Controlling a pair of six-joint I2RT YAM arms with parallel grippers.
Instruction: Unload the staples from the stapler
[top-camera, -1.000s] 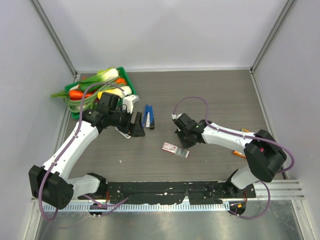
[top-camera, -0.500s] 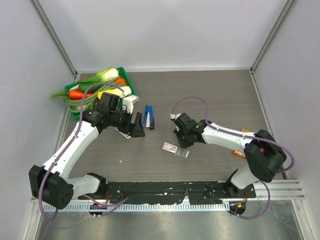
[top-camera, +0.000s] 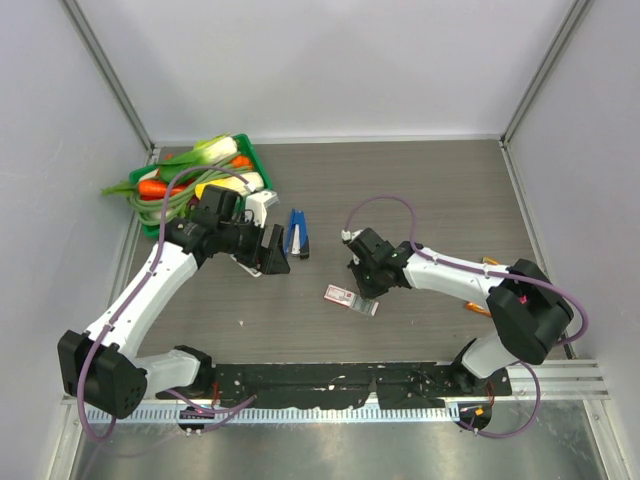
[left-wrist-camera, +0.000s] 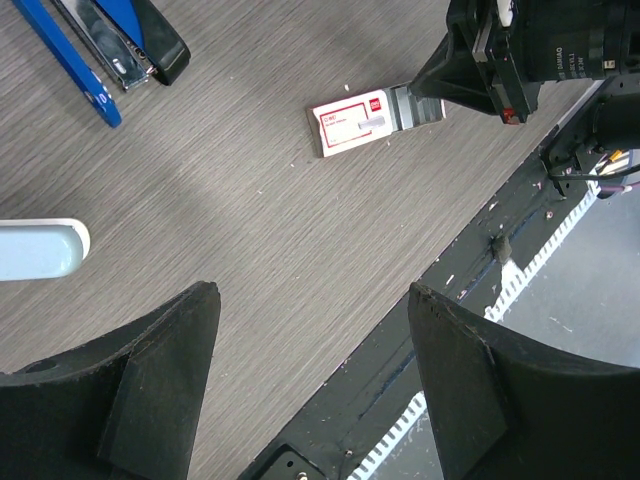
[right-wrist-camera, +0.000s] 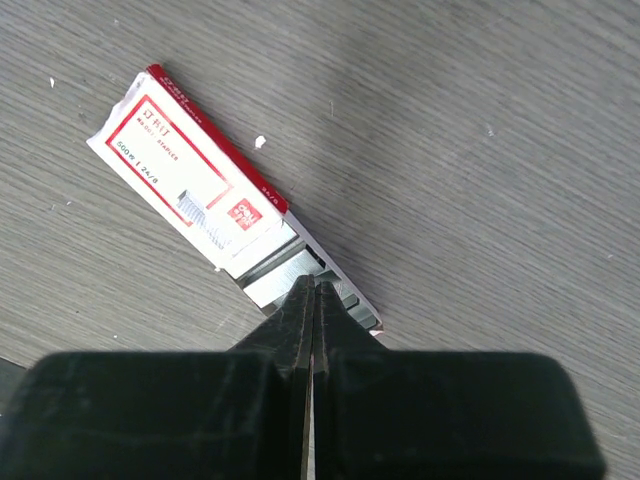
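Staple box (right-wrist-camera: 190, 190) white label, red border, small print "500" and "24/6", other print illegible

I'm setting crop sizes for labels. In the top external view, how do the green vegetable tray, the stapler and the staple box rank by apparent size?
1. The green tray is clearly the largest.
2. The stapler and the staple box come next. They look about alike, so I won't rank them.

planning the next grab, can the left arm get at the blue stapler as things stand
Probably yes. The stapler lies on the table just beside the left gripper, whose jaws stand open, with nothing between them. The right gripper is away at the staple box.
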